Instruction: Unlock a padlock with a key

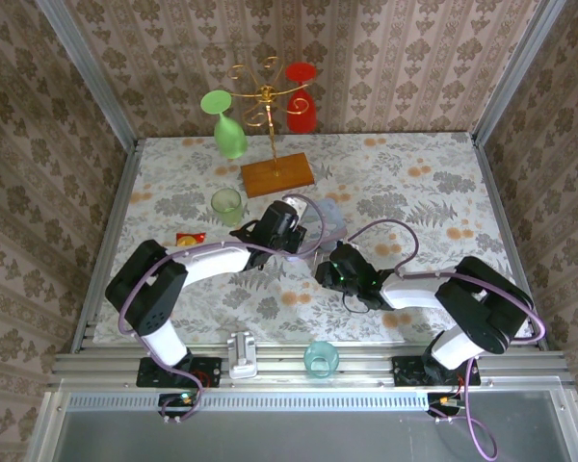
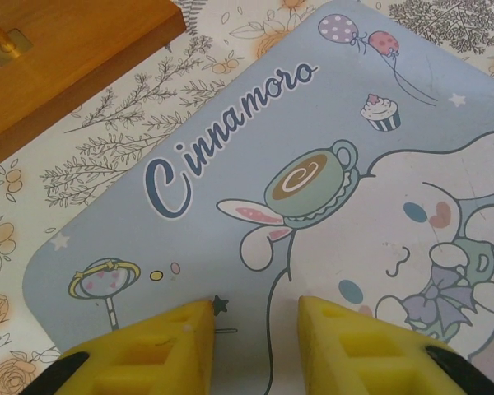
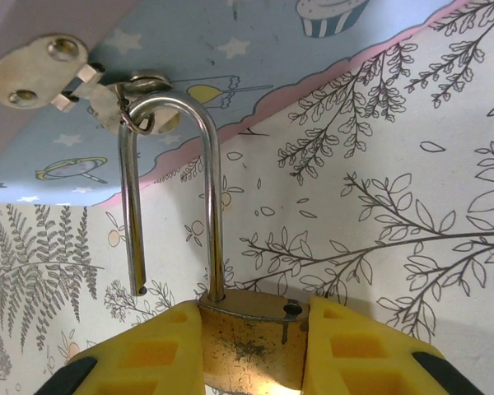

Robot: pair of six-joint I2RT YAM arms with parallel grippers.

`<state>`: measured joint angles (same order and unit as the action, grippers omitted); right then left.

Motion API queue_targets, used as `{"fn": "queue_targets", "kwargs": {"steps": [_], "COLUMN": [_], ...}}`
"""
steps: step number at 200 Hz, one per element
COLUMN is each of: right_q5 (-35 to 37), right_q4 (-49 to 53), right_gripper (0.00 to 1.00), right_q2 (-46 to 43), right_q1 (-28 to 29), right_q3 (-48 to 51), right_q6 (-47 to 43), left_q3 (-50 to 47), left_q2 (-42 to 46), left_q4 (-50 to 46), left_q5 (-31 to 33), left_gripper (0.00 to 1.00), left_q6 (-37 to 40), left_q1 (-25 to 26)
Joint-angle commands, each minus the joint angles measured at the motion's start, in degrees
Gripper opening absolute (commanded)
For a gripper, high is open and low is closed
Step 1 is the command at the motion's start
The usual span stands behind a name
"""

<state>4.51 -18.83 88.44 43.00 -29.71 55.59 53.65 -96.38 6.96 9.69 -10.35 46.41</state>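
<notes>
The brass padlock [image 3: 251,350] is clamped by its body between my right gripper's [image 3: 253,329] yellow fingers. Its silvery shackle [image 3: 207,189] stands open: one leg sits in the body, the other hangs free, and the bend is hooked through the ring on the pale blue tin [image 3: 230,49]. In the top view my right gripper [image 1: 329,269] sits at the tin's [image 1: 329,223] near corner. My left gripper [image 2: 255,309] hovers open over the tin's printed lid [image 2: 230,164], nothing between its fingers; from above, the left gripper [image 1: 287,223] is at the tin's left side. The key is hidden.
A wooden-based stand [image 1: 276,174] behind the tin carries a green glass [image 1: 228,130] and a red glass [image 1: 302,106]. A green cup [image 1: 226,204] and a gold-and-red packet [image 1: 190,238] lie to the left. A teal cup [image 1: 320,358] stands on the front rail.
</notes>
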Motion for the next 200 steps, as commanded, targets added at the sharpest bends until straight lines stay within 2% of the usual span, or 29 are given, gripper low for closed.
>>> {"fn": "queue_targets", "kwargs": {"steps": [1,55,129,143,200], "right_q5": [2.7,8.4,9.5,10.3,15.4], "right_q4": [-4.3,-5.9,-10.9,-10.6,-13.0], "right_gripper": [0.23,0.22,0.21,0.21,0.2], "right_q2": [3.1,0.9,4.0,3.6,1.3], "right_q1": [-0.2,0.0,0.5,0.7,0.7], "right_q3": [-0.6,0.5,-0.3,-0.3,1.6], "right_q6": [4.5,6.4,8.6,8.4,8.7], "left_q3": [-3.8,-7.4,-11.9,-13.1,-16.9], "left_q2": [-1.4,-1.8,-4.5,-5.2,-5.1], "left_q4": [-4.3,-0.2,3.3,4.0,5.8], "left_q5": [0.1,0.2,1.7,1.0,2.0], "left_gripper": [0.31,0.28,0.26,0.23,0.24], "left_q6": [1.7,3.2,6.1,5.8,6.4], "left_q1": [0.1,0.5,2.9,3.1,3.8]}}
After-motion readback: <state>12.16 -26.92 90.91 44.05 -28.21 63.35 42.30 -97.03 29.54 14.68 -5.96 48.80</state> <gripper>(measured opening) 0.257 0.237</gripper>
